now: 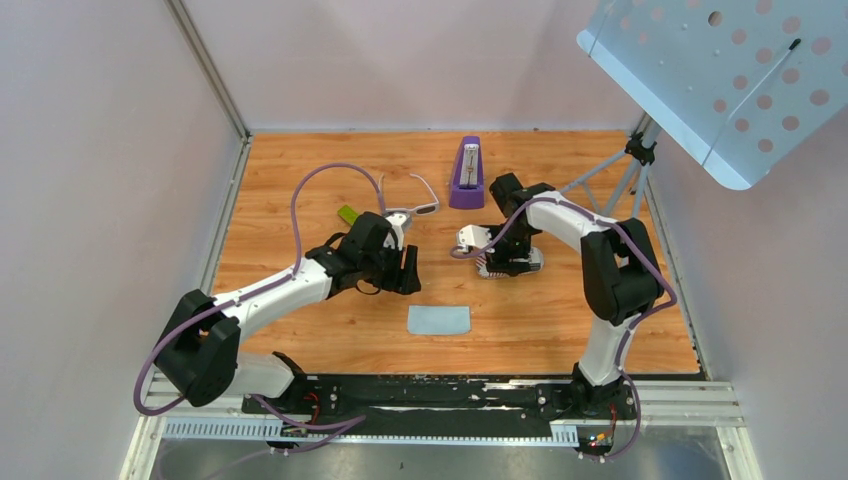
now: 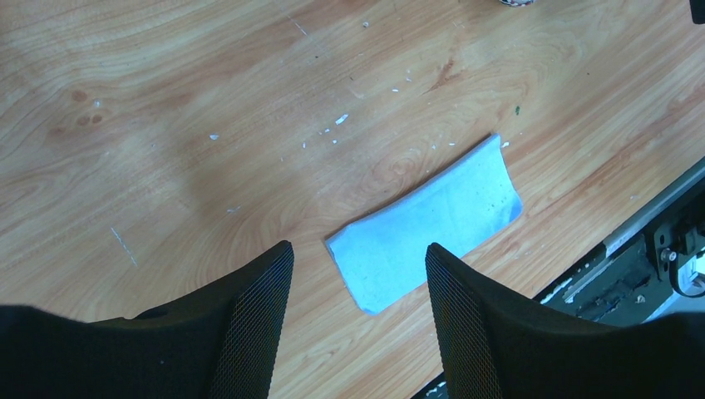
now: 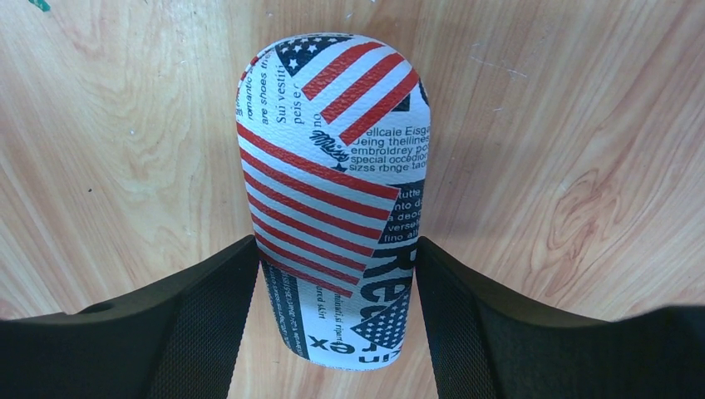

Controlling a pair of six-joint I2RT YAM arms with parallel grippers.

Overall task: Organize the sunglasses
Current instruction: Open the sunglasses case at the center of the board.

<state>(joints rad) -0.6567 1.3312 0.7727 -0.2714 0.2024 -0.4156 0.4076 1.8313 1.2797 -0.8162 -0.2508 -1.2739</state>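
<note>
The sunglasses (image 1: 412,210) lie unfolded on the tabletop (image 1: 560,320), just beyond the stars-and-stripes case (image 3: 332,158) and to its left. They are not in the case, and neither arm touches them. The right end effector (image 3: 337,249) straddles the case with its fingers close against the sides; whether they pinch it I cannot tell. The left end effector (image 2: 357,249) hangs spread and empty over the blue cloth (image 2: 432,208), nearer the arm bases than the case. I judge the task barely begun: the case looks shut, and opening it, folding the glasses and stowing them all remain.
</note>
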